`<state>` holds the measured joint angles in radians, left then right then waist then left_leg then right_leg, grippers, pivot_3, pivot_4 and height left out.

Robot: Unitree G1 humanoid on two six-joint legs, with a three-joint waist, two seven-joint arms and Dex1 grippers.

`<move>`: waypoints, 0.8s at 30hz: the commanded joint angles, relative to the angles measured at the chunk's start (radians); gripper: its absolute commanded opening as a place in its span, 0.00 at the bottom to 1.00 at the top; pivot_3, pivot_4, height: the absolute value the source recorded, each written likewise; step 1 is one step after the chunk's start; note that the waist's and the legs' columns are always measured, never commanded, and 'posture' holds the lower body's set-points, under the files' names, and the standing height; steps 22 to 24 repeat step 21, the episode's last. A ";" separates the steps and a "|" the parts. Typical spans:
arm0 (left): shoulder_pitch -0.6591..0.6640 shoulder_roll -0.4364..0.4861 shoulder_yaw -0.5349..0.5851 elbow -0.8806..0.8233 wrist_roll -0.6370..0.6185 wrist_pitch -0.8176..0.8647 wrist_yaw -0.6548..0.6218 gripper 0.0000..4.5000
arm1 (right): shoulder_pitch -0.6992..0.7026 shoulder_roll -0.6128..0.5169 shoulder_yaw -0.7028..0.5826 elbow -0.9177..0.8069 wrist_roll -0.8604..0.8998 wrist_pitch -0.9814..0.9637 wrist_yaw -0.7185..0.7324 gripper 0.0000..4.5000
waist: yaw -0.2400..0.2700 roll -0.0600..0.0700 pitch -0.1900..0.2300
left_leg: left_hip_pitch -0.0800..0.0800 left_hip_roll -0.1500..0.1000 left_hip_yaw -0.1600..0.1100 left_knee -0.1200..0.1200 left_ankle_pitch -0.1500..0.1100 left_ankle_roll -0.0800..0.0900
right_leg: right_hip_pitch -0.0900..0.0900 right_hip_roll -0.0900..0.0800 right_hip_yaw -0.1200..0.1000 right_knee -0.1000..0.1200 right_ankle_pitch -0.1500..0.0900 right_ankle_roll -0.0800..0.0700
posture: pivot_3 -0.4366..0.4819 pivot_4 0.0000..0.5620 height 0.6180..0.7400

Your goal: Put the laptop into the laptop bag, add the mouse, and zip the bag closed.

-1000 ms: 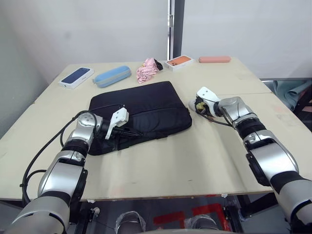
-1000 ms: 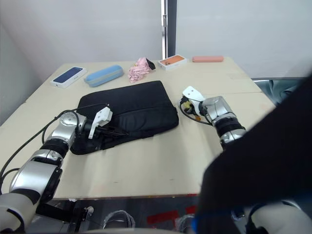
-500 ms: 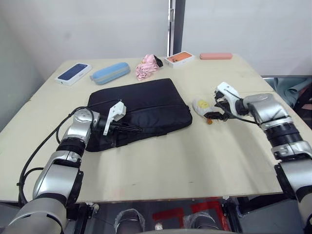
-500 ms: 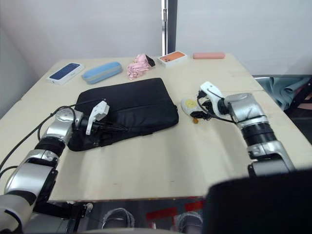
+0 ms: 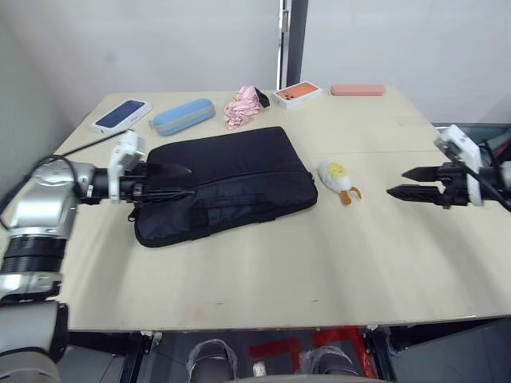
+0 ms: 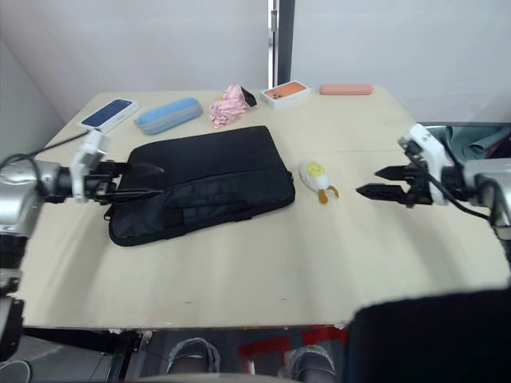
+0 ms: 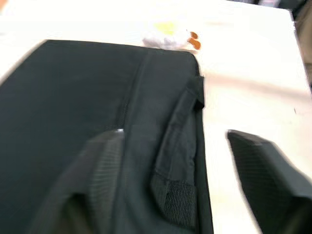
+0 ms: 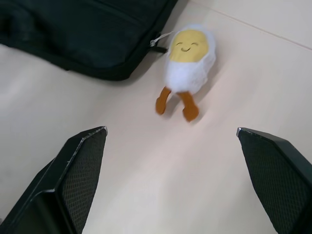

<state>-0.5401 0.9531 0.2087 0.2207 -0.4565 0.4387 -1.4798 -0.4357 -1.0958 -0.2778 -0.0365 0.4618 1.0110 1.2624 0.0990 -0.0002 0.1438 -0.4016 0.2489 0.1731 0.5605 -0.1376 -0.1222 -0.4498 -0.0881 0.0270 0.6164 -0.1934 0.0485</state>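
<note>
The laptop bag (image 5: 221, 183) lies flat in the middle of the worktop (image 5: 263, 263), looking closed, handles on the side facing the robot. The left gripper (image 5: 177, 181) hovers at the bag's left end, fingers spread, one over the fabric and one at the near edge, holding nothing. Just off the bag's right end rests the plush charm (image 5: 335, 173), a smiling egg with orange legs, tethered to the bag's corner by a thin cord. Further right of the bag, past the charm, the right gripper (image 5: 404, 182) hangs above bare worktop, released, fingers wide and pointing back toward the charm. Behind the bag, along the far edge: a white box with a dark blue top (image 5: 121, 116), a light-blue case (image 5: 183, 116), a pink crumpled cloth (image 5: 242, 108), an orange-topped box (image 5: 297, 93) and a salmon-coloured case (image 5: 358, 89).
</note>
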 commanded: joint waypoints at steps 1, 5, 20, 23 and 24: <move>0.074 0.105 0.097 -0.063 -0.031 0.074 0.014 0.99 | 0.058 -0.040 -0.091 -0.040 0.062 -0.021 0.040 1.00 | -0.004 0.000 0.000 | 0.001 0.000 0.000 0.001 0.000 0.000 | 0.000 0.000 0.001 0.001 0.000 0.000 | 0.48 0.27 1.00; 0.213 0.235 0.210 -0.074 -0.062 0.159 -0.032 0.99 | 0.097 -0.069 -0.130 -0.019 0.097 -0.037 0.052 1.00 | -0.006 -0.001 0.000 | 0.001 0.000 0.000 0.003 0.000 0.000 | 0.000 0.000 0.001 0.002 0.000 0.000 | 0.48 0.27 1.00; 0.466 0.256 0.460 -0.052 -0.099 0.317 0.082 0.99 | 0.067 -0.096 -0.094 0.074 0.144 -0.091 0.043 1.00 | 0.001 -0.001 0.000 | 0.002 0.000 -0.001 0.010 -0.001 0.003 | 0.006 -0.002 -0.001 0.005 0.000 0.000 | 0.48 0.27 1.00; 0.453 0.258 0.454 -0.040 -0.102 0.321 0.093 0.99 | 0.058 -0.089 -0.086 0.072 0.147 -0.089 0.037 1.00 | 0.001 -0.001 0.000 | 0.002 0.000 -0.002 0.011 -0.001 0.003 | 0.006 -0.002 -0.001 0.006 0.000 0.000 | 0.48 0.27 1.00; 0.453 0.258 0.454 -0.040 -0.102 0.321 0.093 0.99 | 0.058 -0.089 -0.086 0.072 0.147 -0.089 0.037 1.00 | 0.001 -0.001 0.000 | 0.002 0.000 -0.002 0.011 -0.001 0.003 | 0.006 -0.002 -0.001 0.006 0.000 0.000 | 0.48 0.27 1.00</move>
